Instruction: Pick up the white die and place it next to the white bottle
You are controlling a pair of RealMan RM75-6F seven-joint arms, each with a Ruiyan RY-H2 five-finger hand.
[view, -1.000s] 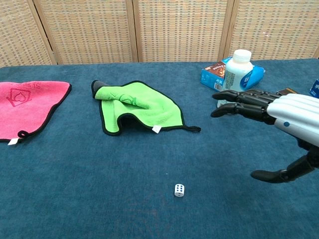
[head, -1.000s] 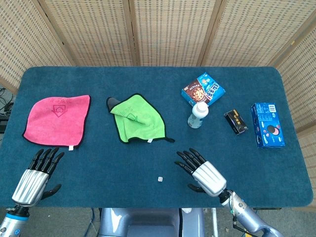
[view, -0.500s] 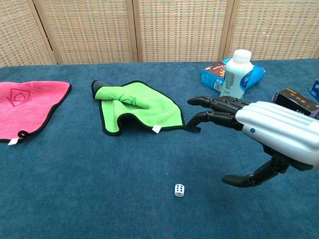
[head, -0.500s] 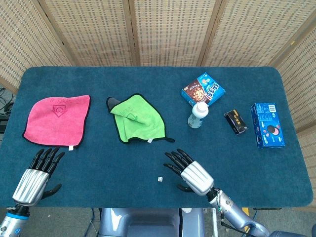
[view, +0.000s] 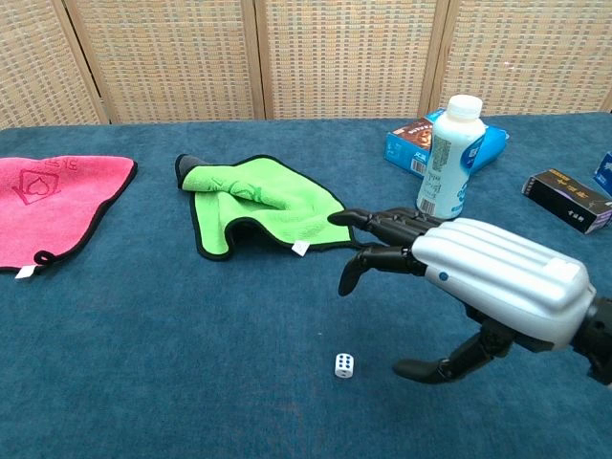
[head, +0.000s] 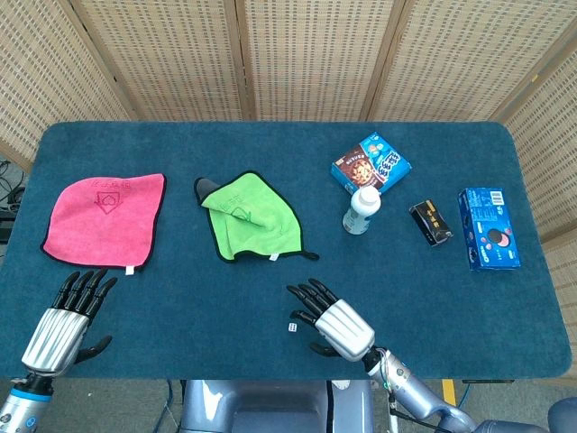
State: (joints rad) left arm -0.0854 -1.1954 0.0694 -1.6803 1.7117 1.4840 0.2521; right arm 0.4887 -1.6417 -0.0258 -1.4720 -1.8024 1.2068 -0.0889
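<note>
The small white die (head: 292, 327) (view: 344, 365) lies on the blue table cover near the front edge. My right hand (head: 331, 319) (view: 457, 291) hovers just right of it and slightly above, fingers spread and holding nothing; its thumb (view: 440, 364) reaches toward the die without touching. The white bottle (head: 362, 209) (view: 443, 158) stands upright further back, right of centre. My left hand (head: 65, 324) rests open at the front left corner, far from the die.
A green cloth (head: 249, 216) and a pink cloth (head: 104, 216) lie to the left. Behind the bottle sits a blue snack box (head: 370, 164); a small black box (head: 430, 222) and a blue cookie box (head: 489, 228) lie to its right.
My right hand has travelled leftward across the front of the table toward the die, its fingers bending downward. The die, the bottle and my left hand have stayed put.
</note>
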